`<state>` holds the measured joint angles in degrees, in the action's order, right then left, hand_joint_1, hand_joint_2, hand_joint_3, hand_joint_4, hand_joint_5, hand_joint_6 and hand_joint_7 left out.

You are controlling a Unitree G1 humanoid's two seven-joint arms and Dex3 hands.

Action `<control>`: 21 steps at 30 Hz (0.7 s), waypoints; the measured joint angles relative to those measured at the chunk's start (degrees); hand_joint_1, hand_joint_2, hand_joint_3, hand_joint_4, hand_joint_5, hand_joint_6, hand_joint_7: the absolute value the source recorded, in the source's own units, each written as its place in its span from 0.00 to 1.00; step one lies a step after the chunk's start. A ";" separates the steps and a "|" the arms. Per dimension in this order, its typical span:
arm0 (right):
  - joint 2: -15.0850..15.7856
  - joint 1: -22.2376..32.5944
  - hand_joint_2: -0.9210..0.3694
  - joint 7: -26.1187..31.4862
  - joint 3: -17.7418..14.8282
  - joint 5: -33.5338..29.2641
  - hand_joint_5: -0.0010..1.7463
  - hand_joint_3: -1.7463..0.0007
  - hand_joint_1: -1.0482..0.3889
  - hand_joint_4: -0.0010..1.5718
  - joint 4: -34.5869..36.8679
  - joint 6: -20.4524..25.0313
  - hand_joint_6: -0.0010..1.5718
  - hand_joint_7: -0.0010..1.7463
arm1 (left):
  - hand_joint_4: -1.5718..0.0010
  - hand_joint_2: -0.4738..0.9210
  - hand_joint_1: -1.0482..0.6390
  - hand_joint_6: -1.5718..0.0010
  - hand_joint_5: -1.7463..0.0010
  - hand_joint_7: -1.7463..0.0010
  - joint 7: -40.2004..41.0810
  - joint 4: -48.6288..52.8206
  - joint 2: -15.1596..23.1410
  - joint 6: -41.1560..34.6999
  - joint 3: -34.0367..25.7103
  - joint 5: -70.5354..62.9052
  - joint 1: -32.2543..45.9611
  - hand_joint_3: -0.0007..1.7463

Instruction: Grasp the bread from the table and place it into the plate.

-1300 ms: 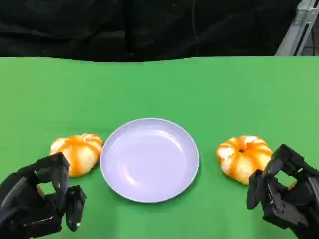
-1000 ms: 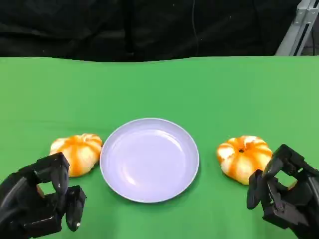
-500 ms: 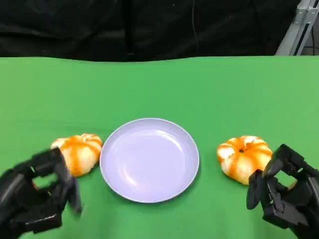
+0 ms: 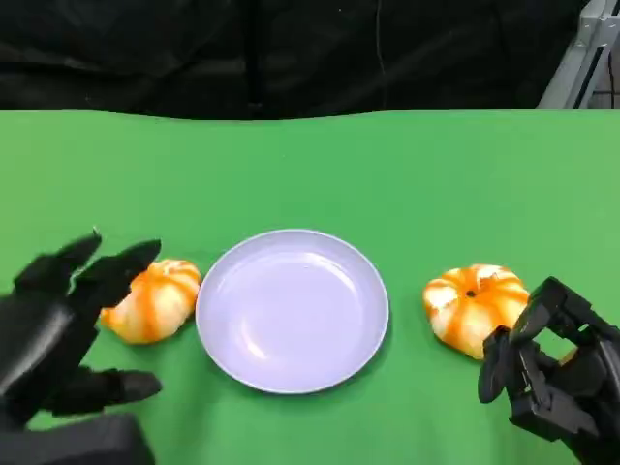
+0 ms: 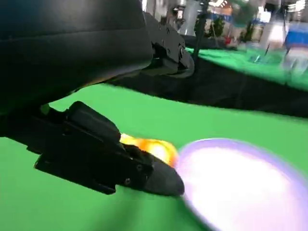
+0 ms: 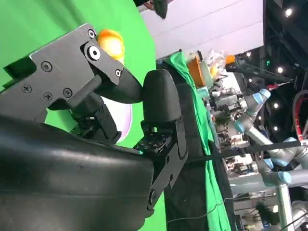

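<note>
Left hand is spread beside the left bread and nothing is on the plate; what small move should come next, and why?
Probably ease the left hand over the left bread and close on it. Its fingers are apart, the fingertips reach the bread's near edge without gripping, and the plate sits just beside it.

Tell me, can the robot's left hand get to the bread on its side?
Probably yes. The left hand is open, its fingers spread right beside the left bread, and only bare green table lies between them. The plate sits on the bread's far side, out of the way.
</note>
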<state>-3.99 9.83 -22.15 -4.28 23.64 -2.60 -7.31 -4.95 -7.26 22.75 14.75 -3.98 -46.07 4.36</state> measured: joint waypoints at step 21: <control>-0.11 -0.39 0.35 0.05 -0.58 0.13 1.00 0.27 0.63 0.57 1.13 -0.29 0.43 0.96 | 0.85 1.00 0.04 0.86 0.99 1.00 -8.83 37.33 6.79 -5.34 21.65 -3.42 -29.01 0.08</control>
<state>-4.10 9.44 -22.10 -4.86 23.77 -1.48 -7.60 -13.77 30.08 29.54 9.41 17.67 -49.49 -24.64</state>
